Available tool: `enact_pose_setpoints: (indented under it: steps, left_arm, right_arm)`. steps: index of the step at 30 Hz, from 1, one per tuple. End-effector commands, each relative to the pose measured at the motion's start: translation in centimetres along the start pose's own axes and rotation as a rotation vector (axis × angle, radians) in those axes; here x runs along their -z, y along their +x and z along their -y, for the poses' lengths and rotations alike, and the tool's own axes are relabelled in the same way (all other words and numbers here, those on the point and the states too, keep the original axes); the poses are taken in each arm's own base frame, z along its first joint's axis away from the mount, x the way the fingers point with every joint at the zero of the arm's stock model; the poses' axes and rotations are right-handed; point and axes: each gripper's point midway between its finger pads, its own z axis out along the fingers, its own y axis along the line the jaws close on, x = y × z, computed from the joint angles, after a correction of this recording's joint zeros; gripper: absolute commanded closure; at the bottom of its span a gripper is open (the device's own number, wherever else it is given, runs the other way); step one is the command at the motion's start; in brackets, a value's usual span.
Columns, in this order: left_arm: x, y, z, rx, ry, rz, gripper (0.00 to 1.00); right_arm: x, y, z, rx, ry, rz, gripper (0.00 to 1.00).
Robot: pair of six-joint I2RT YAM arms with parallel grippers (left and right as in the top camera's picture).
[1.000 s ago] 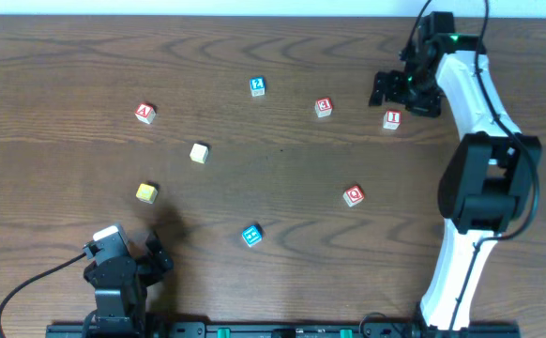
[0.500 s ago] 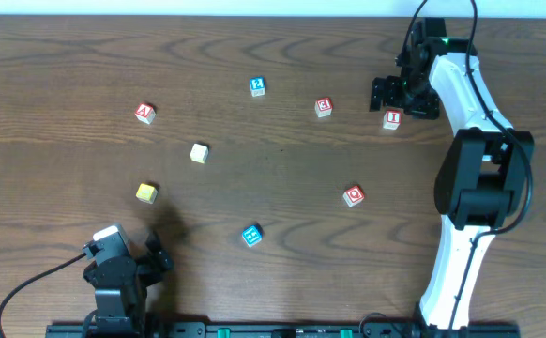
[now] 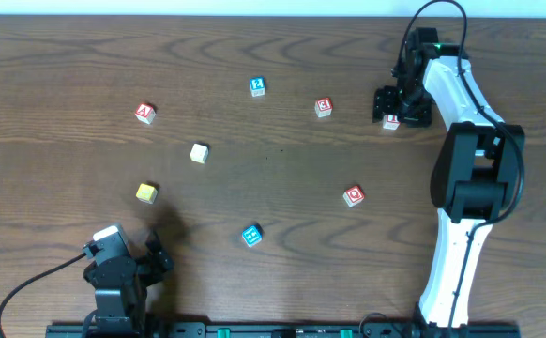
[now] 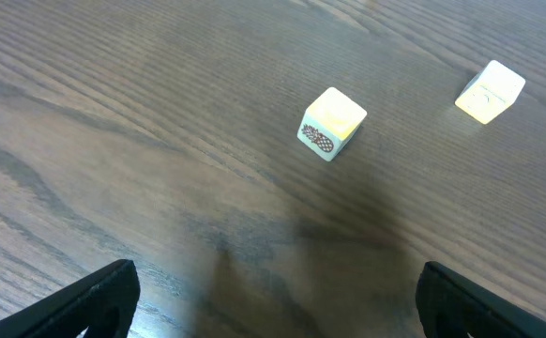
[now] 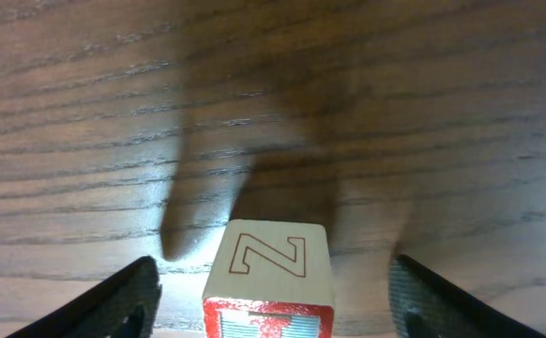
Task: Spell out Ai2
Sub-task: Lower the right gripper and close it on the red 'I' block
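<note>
Wooden letter blocks lie scattered on the table. A red "A" block (image 3: pixel 144 113) sits far left, a blue "2" block (image 3: pixel 257 86) upper middle, and a red "I" block (image 3: pixel 391 120) at the upper right. My right gripper (image 3: pixel 401 101) is open and straddles the "I" block, which shows in the right wrist view (image 5: pixel 269 280) between the fingers with an outlined "N" or "Z" on its side face. My left gripper (image 4: pixel 273 310) is open and empty at the front left, low over the table.
Other blocks: a red one (image 3: pixel 323 107), a red "Q" (image 3: pixel 353 195), a blue one (image 3: pixel 251 235), a cream one (image 3: pixel 199 152) and a yellow one (image 3: pixel 146 192). The yellow (image 4: pixel 333 123) and cream (image 4: pixel 490 91) blocks show ahead of my left gripper.
My right gripper has moved down and slightly toward me from just beyond the "I" block and now sits over it, fingers either side. The left arm has not moved.
</note>
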Motion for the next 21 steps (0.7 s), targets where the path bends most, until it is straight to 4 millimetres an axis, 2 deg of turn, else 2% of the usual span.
enact_pose_setpoints:
  steps: [1, 17, 21]
  left_arm:
    - [-0.52, 1.28, -0.46, -0.003, -0.019, -0.037, 0.05]
    - [-0.52, 1.28, -0.46, -0.003, -0.019, -0.037, 0.05]
    - [-0.52, 1.29, -0.46, -0.003, -0.018, -0.037, 0.05]
  right_arm:
    - [-0.03, -0.4, -0.18, 0.011, 0.005, 0.009, 0.25]
    - [-0.03, -0.25, -0.1, -0.008, 0.009, 0.003, 0.38]
    - [-0.01, -0.2, -0.1, -0.013, 0.009, 0.002, 0.47]
